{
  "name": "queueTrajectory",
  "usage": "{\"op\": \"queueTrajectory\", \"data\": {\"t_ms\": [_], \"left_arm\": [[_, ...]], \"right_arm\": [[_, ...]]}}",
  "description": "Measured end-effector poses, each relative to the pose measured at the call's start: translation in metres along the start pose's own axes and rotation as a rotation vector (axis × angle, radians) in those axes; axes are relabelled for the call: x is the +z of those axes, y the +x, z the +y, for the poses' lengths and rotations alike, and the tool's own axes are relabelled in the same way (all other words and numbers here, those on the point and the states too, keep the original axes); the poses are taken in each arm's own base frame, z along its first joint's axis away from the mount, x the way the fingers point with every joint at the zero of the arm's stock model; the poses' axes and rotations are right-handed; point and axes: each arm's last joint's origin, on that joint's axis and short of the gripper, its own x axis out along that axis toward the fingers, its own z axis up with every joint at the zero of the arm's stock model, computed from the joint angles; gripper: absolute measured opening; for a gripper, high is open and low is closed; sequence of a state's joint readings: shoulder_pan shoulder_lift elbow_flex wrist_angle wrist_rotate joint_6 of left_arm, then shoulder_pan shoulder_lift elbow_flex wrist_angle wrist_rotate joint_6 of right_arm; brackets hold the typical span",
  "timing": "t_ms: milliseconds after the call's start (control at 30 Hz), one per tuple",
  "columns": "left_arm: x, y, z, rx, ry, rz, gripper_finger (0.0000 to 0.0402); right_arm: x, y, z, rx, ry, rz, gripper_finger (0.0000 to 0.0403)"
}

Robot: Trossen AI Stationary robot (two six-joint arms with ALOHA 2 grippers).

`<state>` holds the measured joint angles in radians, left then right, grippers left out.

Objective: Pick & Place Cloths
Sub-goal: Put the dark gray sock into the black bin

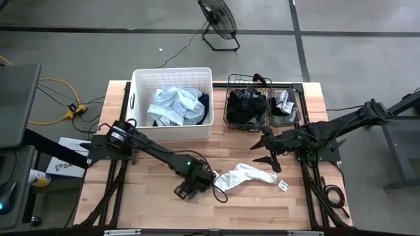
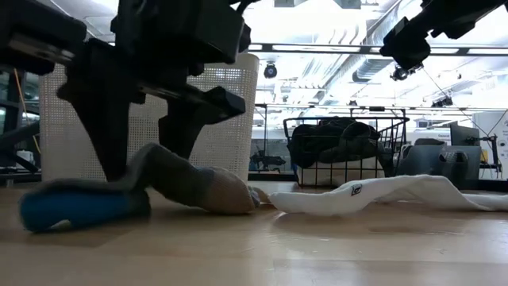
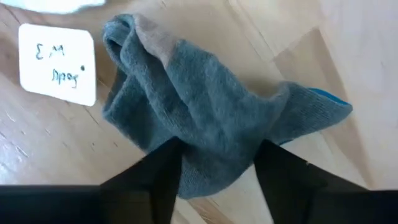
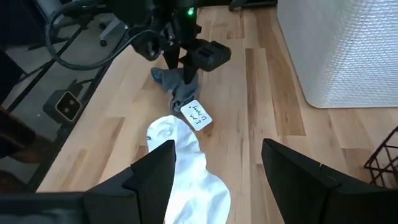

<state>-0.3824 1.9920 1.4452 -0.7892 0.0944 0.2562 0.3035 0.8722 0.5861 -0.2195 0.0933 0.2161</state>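
I see the left gripper (image 1: 190, 185) low on the desk (image 1: 151, 203), its fingers (image 3: 155, 180) apart astride the grey sock (image 3: 205, 118). The sock lies crumpled beside a white tag (image 3: 57, 63), its blue toe (image 3: 329, 99) pointing away from the white sock (image 1: 246, 176), whose long axis runs across the desk. Behind stand the white tub (image 1: 172, 75) and wire basket (image 1: 248, 101). The right gripper (image 1: 268, 149) hovers with fingers apart, empty.
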Motion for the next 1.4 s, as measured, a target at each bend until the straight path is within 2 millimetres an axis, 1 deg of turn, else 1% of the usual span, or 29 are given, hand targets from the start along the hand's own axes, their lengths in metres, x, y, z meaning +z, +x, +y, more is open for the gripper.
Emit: {"op": "queueTrajectory", "data": {"t_ms": [100, 233, 267, 367, 467, 567, 667, 733, 800, 1000, 1100, 1200, 1400], "left_arm": [[0.0, 0.001, 0.001, 0.014, -0.01, 0.006, 0.0137], [0.0, 0.001, 0.001, 0.016, -0.025, 0.006, 0.0033], [0.0, -0.001, 0.0, 0.017, -0.029, 0.006, 0.0018], [0.001, -0.006, 0.0, 0.022, -0.052, 0.001, 0.0012], [0.006, -0.02, 0.001, 0.046, -0.058, 0.002, 0.0006], [0.017, -0.042, 0.003, 0.117, -0.05, -0.023, 0.0005], [0.033, -0.069, 0.008, 0.216, -0.04, -0.092, 0.0004], [0.039, -0.088, 0.01, 0.288, -0.029, -0.103, 0.0003], [0.048, -0.106, 0.013, 0.371, -0.032, -0.157, 0.0002], [0.06, -0.146, 0.021, 0.617, -0.075, -0.217, 0.0001], [0.06, -0.158, 0.029, 0.676, -0.155, -0.25, 0.0001], [0.056, -0.167, 0.045, 0.689, -0.284, -0.291, 0.0001], [0.046, -0.175, 0.072, 0.686, -0.483, -0.343, 0.0]], "right_arm": [[0.0, 0.0, 0.0, -0.012, 0.005, -0.003, 0.023], [0.0, 0.0, 0.0, -0.013, 0.024, -0.003, 0.023], [0.0, 0.0, 0.0, -0.012, 0.024, -0.003, 0.023], [0.0, 0.0, 0.0, -0.012, 0.027, -0.007, 0.023], [0.002, 0.0, 0.0, -0.004, 0.029, -0.027, 0.023], [0.005, 0.0, 0.001, 0.002, 0.032, -0.049, 0.023], [0.008, 0.0, 0.002, 0.024, 0.039, -0.081, 0.023], [0.011, -0.001, 0.003, 0.046, 0.091, -0.112, 0.023], [0.013, -0.001, 0.003, 0.056, 0.137, -0.132, 0.023], [0.021, -0.002, 0.006, 0.099, 0.111, -0.208, 0.023], [0.024, -0.003, 0.006, 0.106, 0.078, -0.244, 0.023], [0.029, -0.005, 0.007, 0.099, 0.012, -0.293, 0.023], [0.038, -0.008, 0.006, -0.007, -0.175, -0.415, 0.023]]}}
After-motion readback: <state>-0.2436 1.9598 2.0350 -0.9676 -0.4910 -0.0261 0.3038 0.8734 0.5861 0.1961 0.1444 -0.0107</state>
